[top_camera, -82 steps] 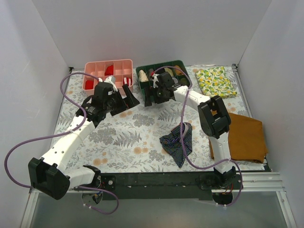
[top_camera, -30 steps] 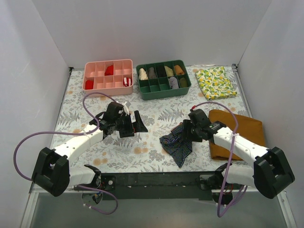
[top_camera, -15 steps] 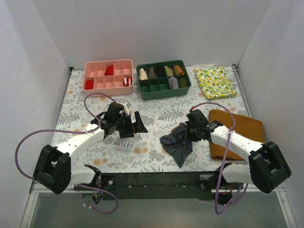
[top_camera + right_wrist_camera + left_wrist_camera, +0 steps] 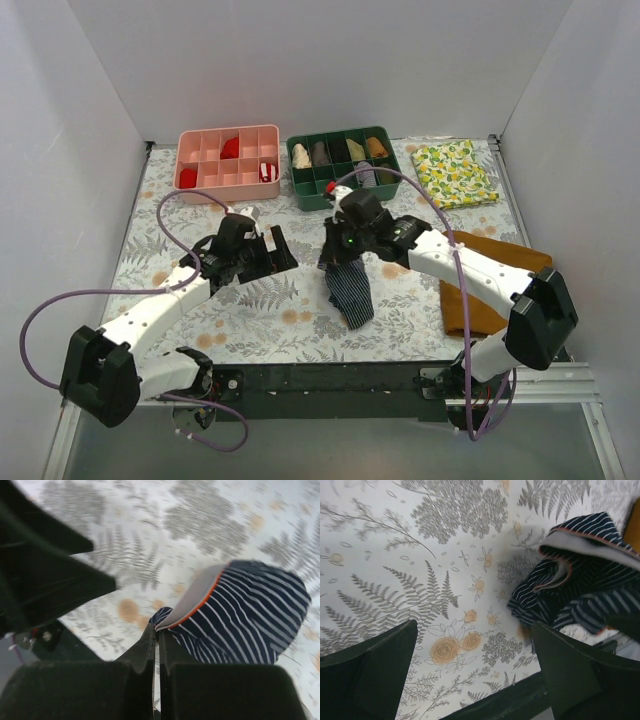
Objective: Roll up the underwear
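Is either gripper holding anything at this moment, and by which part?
The right gripper is shut on the underwear, pinching it at an orange-trimmed edge. The left gripper is open and holds nothing.

Headcount: two hands, left hand [image 4: 272, 250] and right hand [image 4: 330, 258]. Two trays: pink tray [image 4: 226, 192], green tray [image 4: 340, 201]. Three cloths: underwear [image 4: 350, 290], mustard cloth [image 4: 475, 310], lemon cloth [image 4: 452, 172]. Three reddish bits [image 4: 230, 147] in the pink one. Roughly six rolls [image 4: 300, 155] in the green, hard to tell. Two purple cables [image 4: 110, 292]. One bench [image 4: 160, 200].
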